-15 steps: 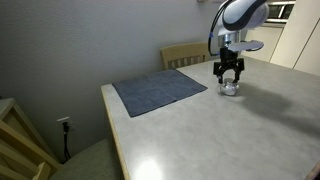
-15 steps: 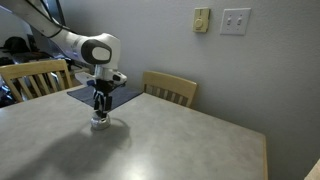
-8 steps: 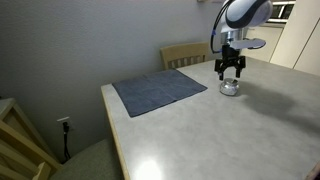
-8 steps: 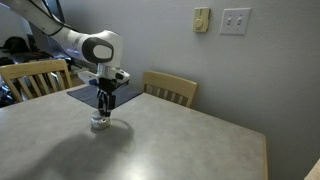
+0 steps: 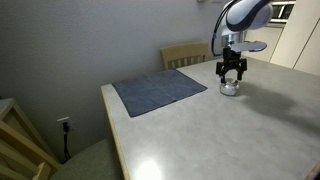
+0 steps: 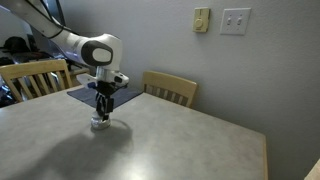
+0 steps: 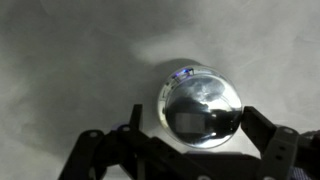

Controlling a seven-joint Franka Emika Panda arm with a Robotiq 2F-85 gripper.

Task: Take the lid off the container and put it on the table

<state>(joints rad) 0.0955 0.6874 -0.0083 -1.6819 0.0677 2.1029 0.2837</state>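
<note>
The small round silvery container with its shiny domed lid on top stands on the pale table (image 5: 200, 135) in both exterior views (image 5: 230, 88) (image 6: 100, 123). In the wrist view the lid (image 7: 203, 105) fills the middle, reflecting the gripper. My gripper (image 5: 232, 77) (image 6: 101, 111) hangs straight above it, pointing down. Its two dark fingers (image 7: 195, 125) are open, one on each side of the lid, with a gap showing on the left side. The container's body is hidden under the lid.
A blue-grey cloth mat (image 5: 160, 90) (image 6: 85, 96) lies beside the container toward the table's wall side. Wooden chairs stand at the table's far edge (image 5: 185, 53) (image 6: 170, 88) (image 6: 30, 75). The table's corner and edge (image 5: 108, 100) are left of the mat in the first exterior view.
The gripper shifted a little sideways over the container, staying at the same height. The lid stays on the container, which has not moved.
</note>
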